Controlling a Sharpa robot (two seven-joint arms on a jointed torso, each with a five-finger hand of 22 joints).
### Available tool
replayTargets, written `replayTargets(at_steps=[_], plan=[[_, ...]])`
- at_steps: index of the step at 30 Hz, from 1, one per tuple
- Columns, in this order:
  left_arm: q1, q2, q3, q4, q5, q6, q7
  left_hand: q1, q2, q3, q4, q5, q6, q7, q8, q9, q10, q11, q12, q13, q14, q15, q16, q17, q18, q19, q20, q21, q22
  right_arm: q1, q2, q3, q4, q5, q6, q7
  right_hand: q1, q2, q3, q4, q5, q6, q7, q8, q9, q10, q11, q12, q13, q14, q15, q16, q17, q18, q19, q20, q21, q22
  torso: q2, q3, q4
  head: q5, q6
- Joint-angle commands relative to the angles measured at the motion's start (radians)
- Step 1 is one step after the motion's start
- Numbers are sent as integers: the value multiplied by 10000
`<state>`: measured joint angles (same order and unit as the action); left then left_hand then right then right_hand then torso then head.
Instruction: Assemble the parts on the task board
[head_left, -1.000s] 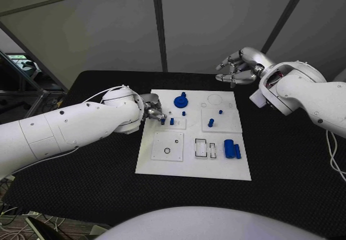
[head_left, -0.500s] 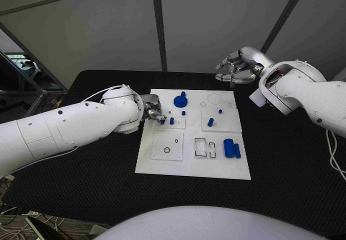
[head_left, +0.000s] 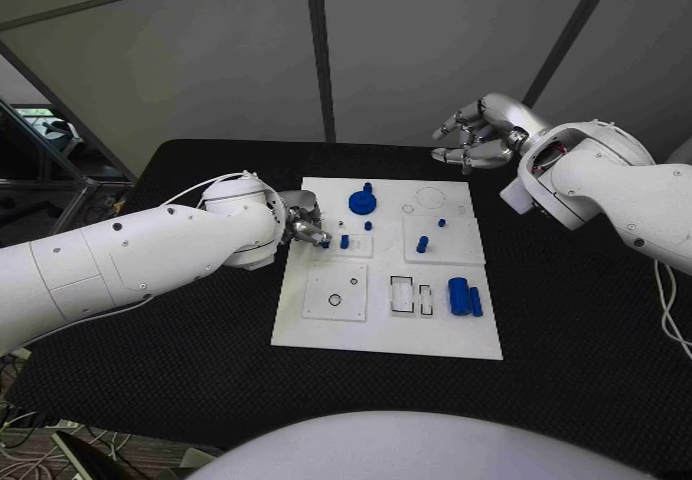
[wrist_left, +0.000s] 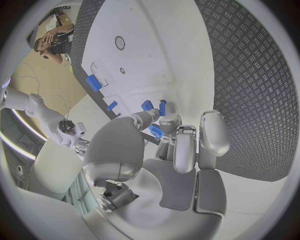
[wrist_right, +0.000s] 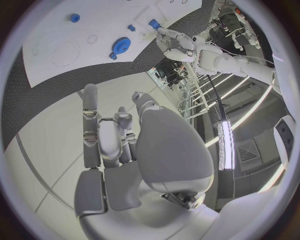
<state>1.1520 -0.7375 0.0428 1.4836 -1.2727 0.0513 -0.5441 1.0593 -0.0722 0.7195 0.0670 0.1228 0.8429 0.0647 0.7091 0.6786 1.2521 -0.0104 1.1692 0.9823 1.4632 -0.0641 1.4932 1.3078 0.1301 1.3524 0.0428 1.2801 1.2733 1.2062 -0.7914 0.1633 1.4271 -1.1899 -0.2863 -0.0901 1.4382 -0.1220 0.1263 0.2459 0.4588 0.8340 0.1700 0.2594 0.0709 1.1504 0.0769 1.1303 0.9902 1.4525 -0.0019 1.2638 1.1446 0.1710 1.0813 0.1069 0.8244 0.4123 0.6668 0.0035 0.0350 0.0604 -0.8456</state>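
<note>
The white task board (head_left: 387, 330) lies in the middle of the black table. My left hand (head_left: 306, 228) is over the board's left edge. In the left wrist view its thumb and a finger pinch a small blue part (wrist_left: 156, 131), close to a blue peg (wrist_left: 147, 105) standing in the board. That peg stands just right of the fingertips. A blue gear with a knob (head_left: 361, 203) sits at the far side, and two blue cylinders (head_left: 464, 297) lie at the right. My right hand (head_left: 473, 135) hovers beyond the board's far right corner, fingers loosely bent, holding nothing.
The board also carries a square plate with a ring hole (head_left: 335, 293), two rectangular slots (head_left: 413, 298), a blue peg (head_left: 421, 243) and smaller blue studs (head_left: 368, 226). Black table (head_left: 173, 350) surrounds the board. A grey partition stands behind.
The left hand's fingers have stayed still near the board's left edge. The right arm has not moved.
</note>
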Motion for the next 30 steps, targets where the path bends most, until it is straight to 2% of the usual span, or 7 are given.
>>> replayTargets(at_steps=[1,10,19,27,30], plan=[[-13,-14,-19,-4,-59,104,-57,-95,29,1274,-1218,74,-22,-63,46,4,143,-46,54,5,826,-71,64,1806,-477,82,-4,69,17,15,8,4,-8,-133,50,15,-86,52,23,34,64,-30,-25,48,3,-76,13,23,-20,-51,28,-68,-10,135,81,-12,-61,-19,9,6,4,1,-10],[-12,79,-17,-151,-58,226,-79,-103,25,1290,-1228,89,-19,-67,54,6,148,-49,55,4,827,-74,67,1809,-481,94,-6,83,33,10,34,3,-24,-138,35,48,-86,52,23,35,65,-30,-25,49,3,-76,13,22,-20,-51,28,-68,-10,135,81,-12,-61,-19,18,10,-28,-2,12],[-9,174,-17,-272,85,421,-76,-350,-67,1233,-1199,91,131,-135,167,37,269,-92,130,86,828,-99,66,1809,-479,93,-23,66,41,9,28,2,-21,-138,29,40,-84,52,29,37,67,-28,-25,53,3,-69,13,31,-11,-48,28,-63,-2,135,82,-13,-64,-21,8,7,-8,-46,-24],[-7,217,-15,-338,166,618,-67,-809,-77,1157,-1101,155,398,-286,330,89,521,-213,331,346,833,-186,76,1823,-510,192,-96,165,187,10,18,2,-14,-138,33,32,-84,49,31,39,68,-26,-26,57,4,-77,13,26,-21,-51,27,-75,-18,134,82,-13,-66,-22,13,2,-13,-67,-50],[-6,224,-15,-351,172,670,-64,-940,-67,1171,-1102,211,503,-338,397,116,583,-255,370,396,834,-220,76,1825,-517,215,-127,185,221,10,18,2,-15,-138,32,31,-84,49,31,39,68,-26,-26,57,4,-77,13,26,-21,-51,27,-75,-18,134,82,-13,-66,-22,7,-1,2,-69,-59]])
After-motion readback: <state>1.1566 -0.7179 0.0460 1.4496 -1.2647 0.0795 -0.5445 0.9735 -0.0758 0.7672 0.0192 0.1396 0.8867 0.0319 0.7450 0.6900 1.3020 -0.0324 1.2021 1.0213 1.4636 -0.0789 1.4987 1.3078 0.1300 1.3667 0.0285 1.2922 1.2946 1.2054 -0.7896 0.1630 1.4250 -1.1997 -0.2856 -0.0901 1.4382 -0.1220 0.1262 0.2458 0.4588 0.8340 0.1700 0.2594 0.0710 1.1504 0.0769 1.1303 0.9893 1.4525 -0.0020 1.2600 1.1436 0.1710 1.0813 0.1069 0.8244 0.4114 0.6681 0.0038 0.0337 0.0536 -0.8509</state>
